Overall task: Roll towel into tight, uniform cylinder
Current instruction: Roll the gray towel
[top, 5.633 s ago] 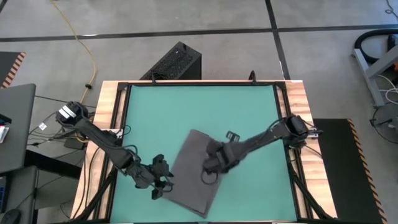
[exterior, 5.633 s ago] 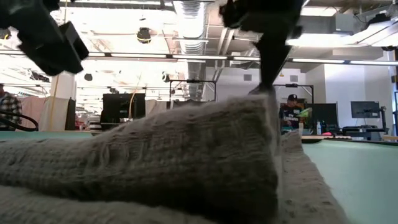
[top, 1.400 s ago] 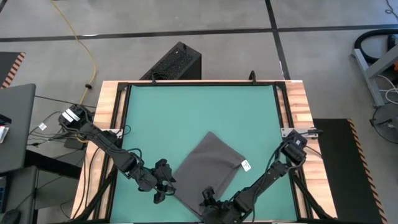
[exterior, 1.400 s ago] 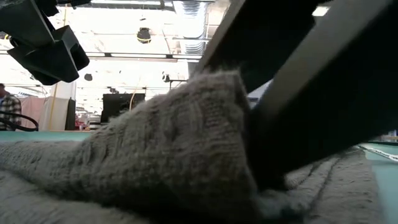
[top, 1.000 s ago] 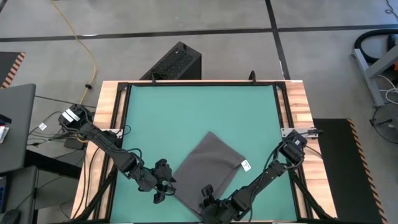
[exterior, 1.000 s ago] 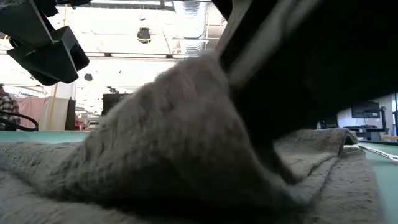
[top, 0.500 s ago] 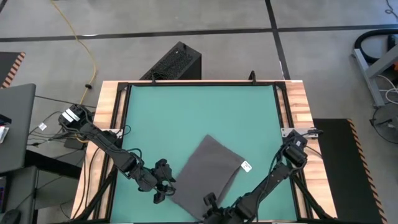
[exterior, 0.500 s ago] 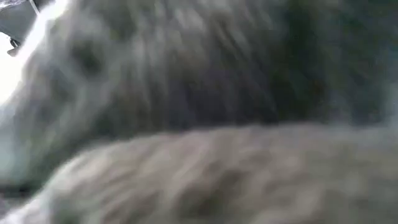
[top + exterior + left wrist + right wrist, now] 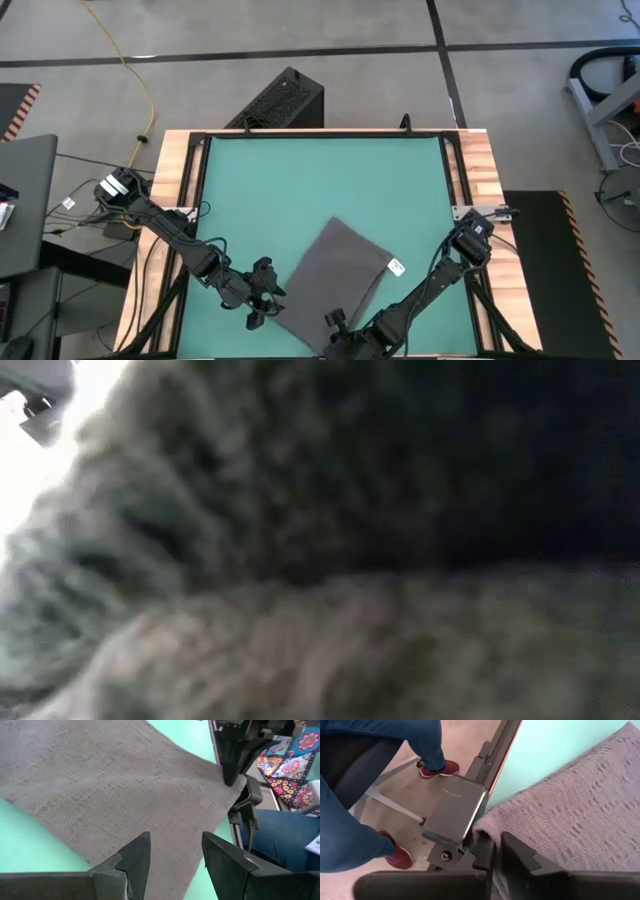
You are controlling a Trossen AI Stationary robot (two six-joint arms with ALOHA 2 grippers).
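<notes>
The dark grey towel (image 9: 335,275) lies spread flat and slantwise on the green mat (image 9: 320,180), near the table's near edge. Its white tag (image 9: 396,267) is at its right edge. My right gripper (image 9: 338,325) is at the towel's near corner, at the table's near edge, and is shut on it. My left gripper (image 9: 262,297) is open, raised above the table at the towel's left edge. In the left wrist view its fingers (image 9: 142,857) stand over the cloth (image 9: 125,785); whether they touch it I cannot tell. Grey cloth (image 9: 320,560) fills the low view. My right gripper pinches the towel's near corner (image 9: 482,831) between its two fingers, which lie low and point toward the table's near edge. The corner lies at the table's frame beside a metal bracket (image 9: 457,812). The rest of the towel lies flat on the mat.
A black box (image 9: 280,100) stands on the floor beyond the far edge. A person's legs in jeans and red shoes (image 9: 435,767) are close to the near edge. Wooden rails (image 9: 480,200) border the mat. Bare mat lies toward the far side.
My right gripper has moved a long way toward the table's near edge, to the towel's near corner. The towel lies in about the same place, and the cloth has come to cover the low view. My left gripper has kept still.
</notes>
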